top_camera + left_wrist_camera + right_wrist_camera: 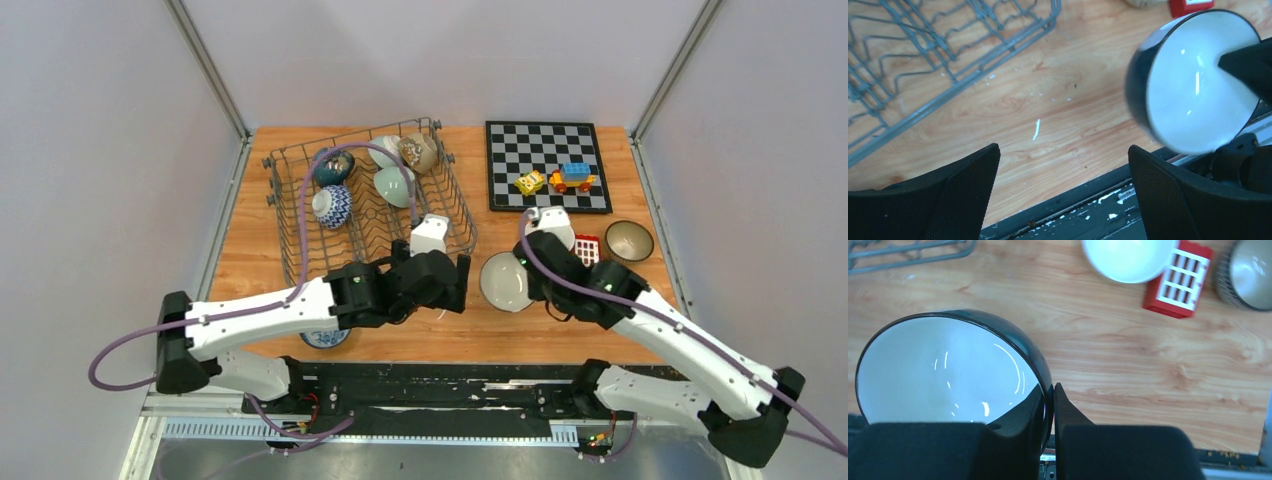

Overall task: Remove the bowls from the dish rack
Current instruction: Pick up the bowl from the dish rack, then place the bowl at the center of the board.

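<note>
The dish rack sits at the back left of the worktop, with its left side close to the worktop's left edge. Its near half is bare prongs, and the left arm hides part of its front rim. The chessboard lies at the back right, a small gap away from the rack.

At the far end of the rack we see a blue-and-white bowl, a dark teal bowl, a pale green bowl and a brown bowl. They crowd together, so we cannot tell if more are tucked behind.

The dark bowl is out of the rack, near the front edge of the worktop. The right pincer is closed on its rim. The bowl is held clear of the wood.

The left pincer is wide open and holds nothing, over bare wood between the rack's corner and the dark bowl.

A cream bowl is partly hidden by the right arm. Another patterned bowl peeks out under the left arm. A red block lies beside the cream bowl.
</note>
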`<state>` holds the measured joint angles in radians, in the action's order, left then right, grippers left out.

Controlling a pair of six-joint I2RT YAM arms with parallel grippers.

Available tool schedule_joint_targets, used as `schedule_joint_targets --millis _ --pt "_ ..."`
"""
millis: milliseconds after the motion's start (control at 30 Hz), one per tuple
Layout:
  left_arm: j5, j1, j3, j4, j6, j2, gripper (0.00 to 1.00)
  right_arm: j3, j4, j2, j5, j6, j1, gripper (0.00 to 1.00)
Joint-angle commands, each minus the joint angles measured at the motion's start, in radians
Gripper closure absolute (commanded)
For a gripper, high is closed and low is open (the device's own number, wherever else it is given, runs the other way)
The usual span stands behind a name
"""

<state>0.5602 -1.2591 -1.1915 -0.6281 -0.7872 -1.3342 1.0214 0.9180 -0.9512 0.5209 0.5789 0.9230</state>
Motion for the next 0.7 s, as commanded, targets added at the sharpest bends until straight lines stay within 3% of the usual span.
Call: schedule_joint_targets --millis 0,367,667 --pt "0.128 0.0 0.052 -0.02 0.045 0.13 0.0 0.002 0.071 0.102 0.002 -0.038 -0.185 1.0" --pt "0.202 0.001 0.334 0.076 0.02 0.387 0.0 -0.278 0.025 0.243 -0.208 0.179 -0.714 1.0" --pt "0.205 0.001 0.405 0.081 -0.008 0.398 0.0 -0.42 -0.066 0.247 -0.112 0.302 -0.871 1.0"
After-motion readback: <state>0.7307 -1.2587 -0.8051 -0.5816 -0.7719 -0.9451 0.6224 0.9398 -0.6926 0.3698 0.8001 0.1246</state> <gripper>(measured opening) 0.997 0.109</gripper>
